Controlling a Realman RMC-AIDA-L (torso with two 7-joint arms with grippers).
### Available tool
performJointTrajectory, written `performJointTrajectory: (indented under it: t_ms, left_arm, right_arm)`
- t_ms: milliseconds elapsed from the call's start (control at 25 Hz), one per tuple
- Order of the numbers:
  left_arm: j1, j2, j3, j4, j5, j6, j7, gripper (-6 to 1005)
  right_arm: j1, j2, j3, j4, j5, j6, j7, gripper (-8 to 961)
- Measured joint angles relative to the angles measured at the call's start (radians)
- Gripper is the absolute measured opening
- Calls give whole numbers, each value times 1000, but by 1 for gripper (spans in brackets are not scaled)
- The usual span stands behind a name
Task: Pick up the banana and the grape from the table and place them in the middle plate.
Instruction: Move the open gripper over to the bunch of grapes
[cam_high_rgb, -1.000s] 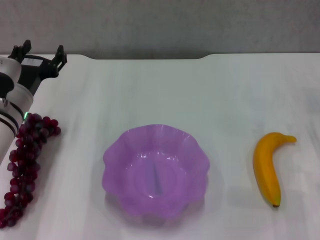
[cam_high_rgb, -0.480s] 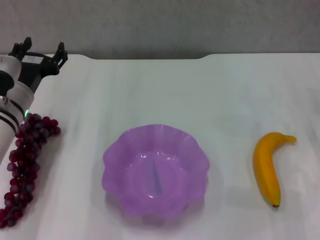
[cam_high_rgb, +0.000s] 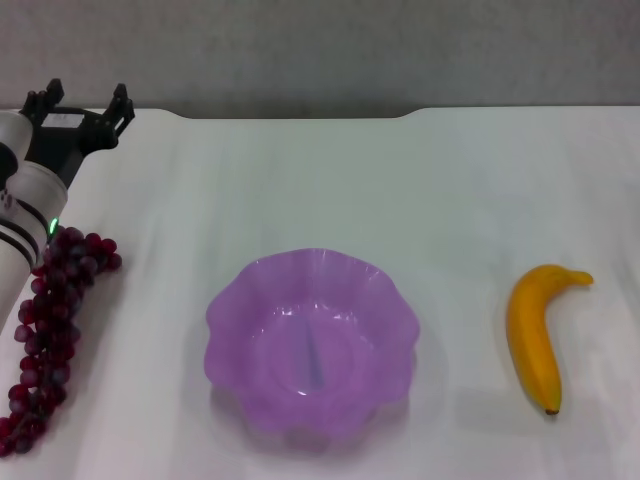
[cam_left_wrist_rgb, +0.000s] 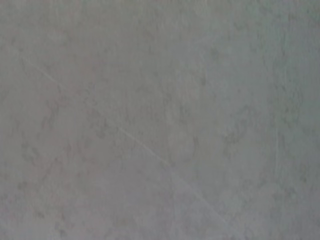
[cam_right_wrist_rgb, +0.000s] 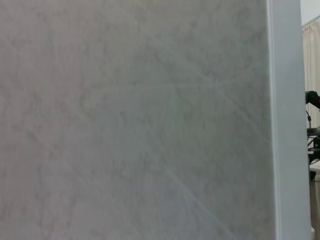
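Note:
In the head view the grape bunch lies along the left edge of the white table. The purple scalloped middle plate stands empty at the front centre. The banana lies to the right of the plate, dark tip toward me. My left gripper is open and empty at the far left back corner, raised behind the grapes and pointing at the back wall. My right gripper is out of view. Both wrist views show a grey wall.
A grey wall runs behind the table's back edge. The left arm's white body hangs over the top of the grape bunch. In the right wrist view a white upright edge shows beside the wall.
The left arm has shifted very slightly at the far left. The grapes, plate and banana have not moved.

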Motion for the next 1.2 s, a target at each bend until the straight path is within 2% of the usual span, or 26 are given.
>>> performJointTrajectory:
  t_ms: [200, 400, 760, 920, 1040, 1200]
  left_arm:
    - [14, 7, -1, -55, 0, -61, 7, 842]
    - [20, 17, -5, -148, 3, -189, 66, 842]
    - [105, 12, -176, -478, 9, -581, 266, 842]
    - [120, 10, -260, -576, 10, -742, 348, 842]
    - [126, 8, -318, -655, 10, -909, 414, 842]
    - [167, 8, -338, -805, 36, -1100, 424, 841]
  right_arm:
    - [-9, 0, 0, 4, 0, 1, 0, 880]
    - [-25, -3, 0, 5, 0, 3, 0, 880]
    - [-29, -5, 0, 3, 0, 4, 0, 880]
    - [-29, -5, 0, 2, 0, 4, 1, 880]
    - [-30, -4, 0, 4, 0, 4, 1, 880]
    - [-33, -3, 0, 5, 1, 4, 1, 880]
